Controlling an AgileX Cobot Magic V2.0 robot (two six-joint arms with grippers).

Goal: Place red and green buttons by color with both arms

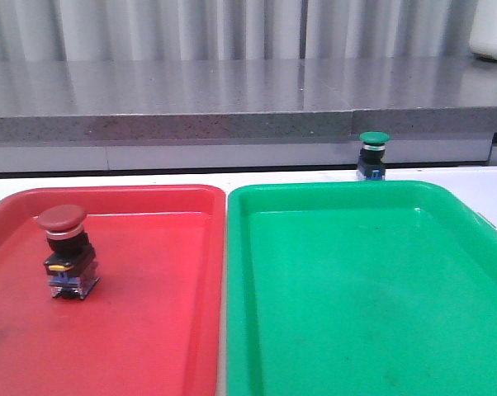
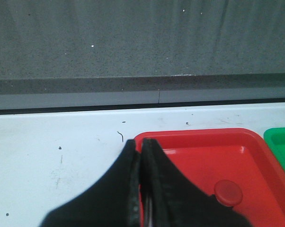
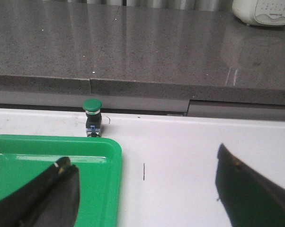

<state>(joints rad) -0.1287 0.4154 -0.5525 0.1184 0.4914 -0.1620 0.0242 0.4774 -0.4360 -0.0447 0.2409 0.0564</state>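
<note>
Red button [image 1: 65, 252] stands upright in red tray [image 1: 149, 330]. Green button [image 3: 92, 117] stands upright on the desk [image 3: 190, 142], just beyond the green tray [image 3: 48, 161] rim (not yet sorted), ahead-left of my right gripper [image 3: 147, 189], the nearer arm, jaws spread empty. Left gripper [image 2: 141, 189]: jaws clenched, empty.

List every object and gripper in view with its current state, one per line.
red button: upright inside the red tray.
green button: upright on the white table, behind the green tray, not in it.
green tray: holds nothing.
left gripper: shut, holding nothing, above the red tray's edge.
right gripper: open, holding nothing.
</note>
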